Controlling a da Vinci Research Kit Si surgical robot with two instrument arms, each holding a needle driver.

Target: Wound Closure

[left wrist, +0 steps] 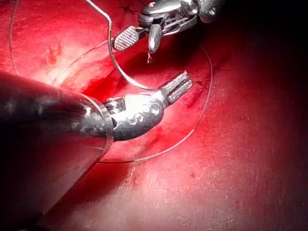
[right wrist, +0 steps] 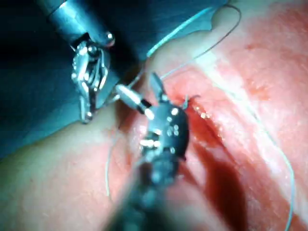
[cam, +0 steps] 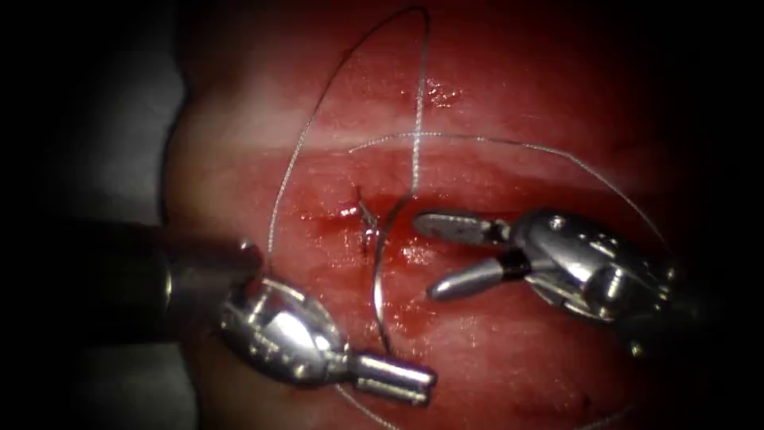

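Left hand clamps needle near its end, free of tissue; right hand wide, empty, beside cut

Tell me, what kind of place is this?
Probably a surgery practice bench. Two metal robot tools work over red tissue with a cut. The left tool holds a curved needle with thread; the right tool is open and holds nothing.
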